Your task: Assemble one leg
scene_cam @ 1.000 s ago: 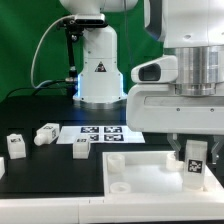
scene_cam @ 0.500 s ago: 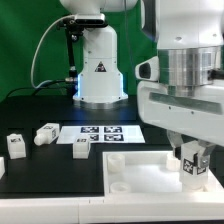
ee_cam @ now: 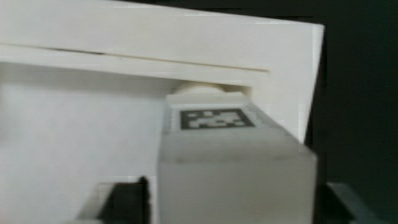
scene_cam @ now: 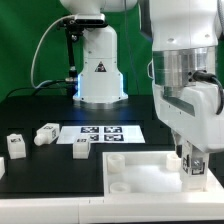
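Observation:
My gripper (scene_cam: 193,165) is opening around a white leg (scene_cam: 195,164) with a black-and-white tag, standing upright at the right front corner of the large white tray-like panel (scene_cam: 140,172). In the wrist view the leg (ee_cam: 222,150) fills the space between my fingers, its tagged end pointing at a round corner socket (ee_cam: 205,91) of the panel (ee_cam: 80,120). Three more legs lie on the black table at the exterior view's left: one (scene_cam: 15,145), one (scene_cam: 46,133) and one (scene_cam: 82,148).
The marker board (scene_cam: 100,133) lies flat behind the panel. The robot's white base (scene_cam: 98,65) stands at the back. A white strip runs along the front.
The wrist has turned about its vertical axis and the gripper has shifted slightly around the leg, which is still at about the same height over the panel's corner.

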{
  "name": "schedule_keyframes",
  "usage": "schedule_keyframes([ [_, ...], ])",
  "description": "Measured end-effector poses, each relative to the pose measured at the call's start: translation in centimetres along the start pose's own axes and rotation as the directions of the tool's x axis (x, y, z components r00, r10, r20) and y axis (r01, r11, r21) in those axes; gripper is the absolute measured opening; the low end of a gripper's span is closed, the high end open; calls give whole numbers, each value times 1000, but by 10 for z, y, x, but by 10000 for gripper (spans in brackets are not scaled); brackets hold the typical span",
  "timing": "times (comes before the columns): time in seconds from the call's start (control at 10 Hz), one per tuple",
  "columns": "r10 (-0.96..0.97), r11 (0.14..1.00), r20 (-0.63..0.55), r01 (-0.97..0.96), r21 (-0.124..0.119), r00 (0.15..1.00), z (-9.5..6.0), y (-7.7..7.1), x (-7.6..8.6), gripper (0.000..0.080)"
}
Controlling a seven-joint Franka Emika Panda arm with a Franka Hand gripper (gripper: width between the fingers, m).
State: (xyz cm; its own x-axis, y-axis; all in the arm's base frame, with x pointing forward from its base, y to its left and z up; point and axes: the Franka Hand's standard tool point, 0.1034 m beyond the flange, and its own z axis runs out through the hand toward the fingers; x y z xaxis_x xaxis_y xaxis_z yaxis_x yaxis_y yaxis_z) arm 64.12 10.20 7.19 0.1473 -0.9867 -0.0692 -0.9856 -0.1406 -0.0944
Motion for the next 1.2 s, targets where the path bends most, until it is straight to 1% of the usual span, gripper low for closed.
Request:
schedule_keyframes([
  [0.1, -197, 980, 16, 198, -30, 980, -1, 2, -2, 562],
  [0.2, -412, 911, 30, 412, -29, 911, -1, 2, -1, 622],
  [0.3, -554, 831, 52, 556, -29, 831, 1, 5, -2, 622],
  [0.4, -590, 806, 56, 592, -29, 806, 2, 7, -5, 645],
  [0.5, -647, 760, 57, 649, -24, 760, 2, 6, -4, 648],
  [0.6, -679, 732, 57, 681, -23, 732, 2, 6, -2, 648],
  [0.7, -737, 673, 58, 739, -20, 673, 2, 6, -2, 649],
  [0.8, -834, 550, 38, 835, -28, 551, 1, 4, -3, 649],
  [0.9, -932, 363, 2, 931, -43, 363, 2, 0, -10, 649],
  [1.0, -927, 375, 8, 926, -39, 375, 3, 2, -8, 649],
  [1.1, -921, 389, 6, 920, -41, 390, 3, 2, -6, 649],
  [1.2, -921, 388, 7, 921, -41, 389, 3, 2, -6, 562],
])
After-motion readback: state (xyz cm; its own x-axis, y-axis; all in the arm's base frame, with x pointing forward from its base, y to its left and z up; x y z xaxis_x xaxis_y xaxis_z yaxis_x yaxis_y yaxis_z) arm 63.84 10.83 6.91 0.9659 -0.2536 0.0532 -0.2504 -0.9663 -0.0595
